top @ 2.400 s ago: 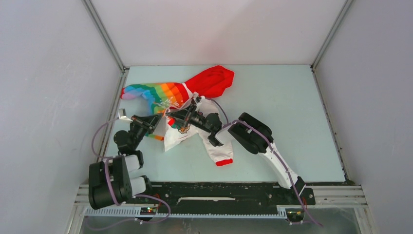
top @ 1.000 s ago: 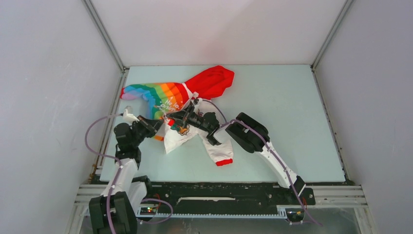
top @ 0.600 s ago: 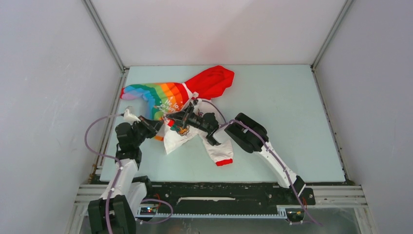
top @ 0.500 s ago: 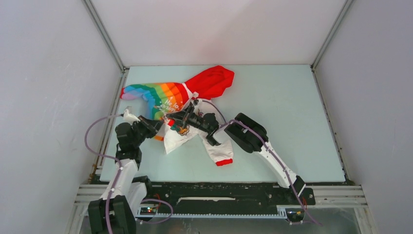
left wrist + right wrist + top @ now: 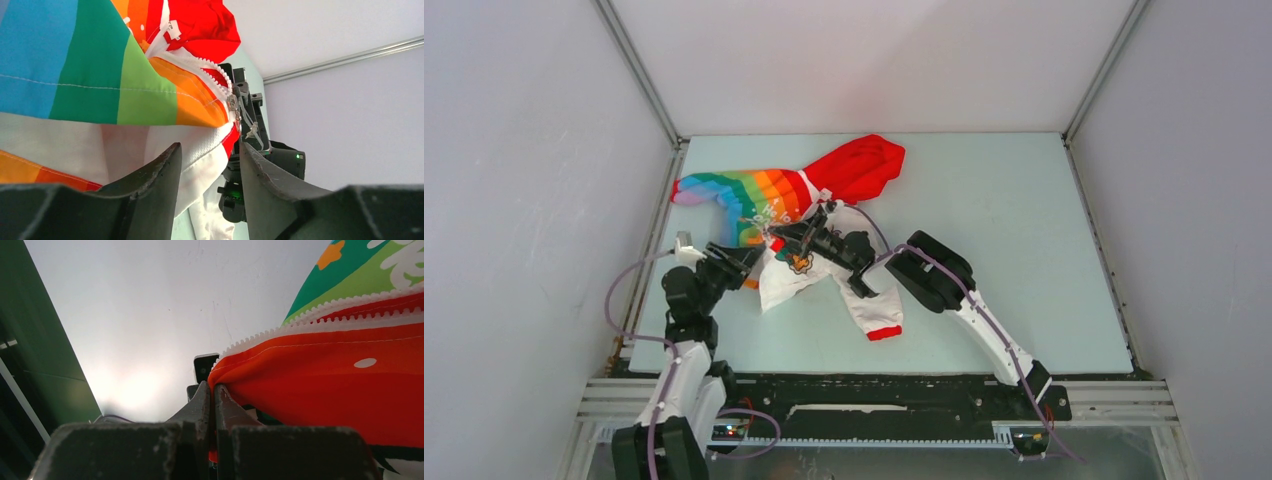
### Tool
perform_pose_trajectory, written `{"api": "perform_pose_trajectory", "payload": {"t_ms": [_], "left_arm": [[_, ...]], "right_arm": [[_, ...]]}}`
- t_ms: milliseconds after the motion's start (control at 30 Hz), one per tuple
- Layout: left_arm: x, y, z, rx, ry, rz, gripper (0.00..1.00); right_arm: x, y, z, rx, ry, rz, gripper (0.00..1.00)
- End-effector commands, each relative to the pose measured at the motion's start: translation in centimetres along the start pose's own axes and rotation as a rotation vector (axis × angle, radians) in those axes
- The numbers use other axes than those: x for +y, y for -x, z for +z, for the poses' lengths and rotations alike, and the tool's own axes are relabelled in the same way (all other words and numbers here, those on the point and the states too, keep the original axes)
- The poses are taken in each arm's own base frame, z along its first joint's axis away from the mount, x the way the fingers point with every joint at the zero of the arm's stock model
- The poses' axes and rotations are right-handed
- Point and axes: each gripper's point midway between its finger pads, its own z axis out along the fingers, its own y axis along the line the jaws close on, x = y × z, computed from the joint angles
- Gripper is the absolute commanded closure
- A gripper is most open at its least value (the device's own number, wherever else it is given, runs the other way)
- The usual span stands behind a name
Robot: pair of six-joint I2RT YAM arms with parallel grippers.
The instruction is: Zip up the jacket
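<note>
The jacket (image 5: 789,205) is lying rumpled on the table (image 5: 1004,230) with its front gaping, reaching away from the two arms' tips toward the hood (image 5: 856,166). Its two rows of zip teeth (image 5: 350,301) are running apart just above the right gripper (image 5: 214,395). The slider (image 5: 233,103) is sitting low on the track, a little beyond the left gripper (image 5: 210,165). By the look of it, the zipping is barely getting under way. At most the bottom ends are meeting, and nearly the whole run up to the hood is waiting to be closed. The right gripper is pinching the jacket's orange edge, fingers pressed together on the cloth right beside the teeth. The left gripper is hovering with its jaws parted and gripping nothing. The hem (image 5: 210,150) is hanging in or just past the gap, and whether it is touching either finger cannot be told.
</note>
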Motion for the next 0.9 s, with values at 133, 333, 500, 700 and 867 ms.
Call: {"api": "perform_pose_trajectory", "payload": {"t_ms": [133, 333, 500, 700, 867], "left_arm": [[-0.9, 1.3, -0.4, -0.049, -0.044, -0.054, 0.33], [-0.5, 1.3, 0.7, 0.014, -0.022, -0.147, 0.32], [-1.0, 1.5, 1.1, 0.033, -0.053, -0.163, 0.35], [-2.3, 2.2, 0.0, -0.027, -0.085, -0.089, 0.35], [-2.2, 2.0, -1.2, -0.066, -0.063, -0.084, 0.31]], "right_arm": [[2.8, -0.6, 0.3, 0.012, 0.075, -0.002, 1.00], [4.1, -0.8, 0.4, 0.024, 0.092, 0.004, 1.00], [4.3, -1.1, 0.5, 0.036, 0.093, 0.018, 1.00], [3.9, -1.2, 0.3, 0.031, 0.085, 0.028, 1.00], [3.8, -1.3, 0.4, 0.026, 0.085, 0.038, 1.00]]}}
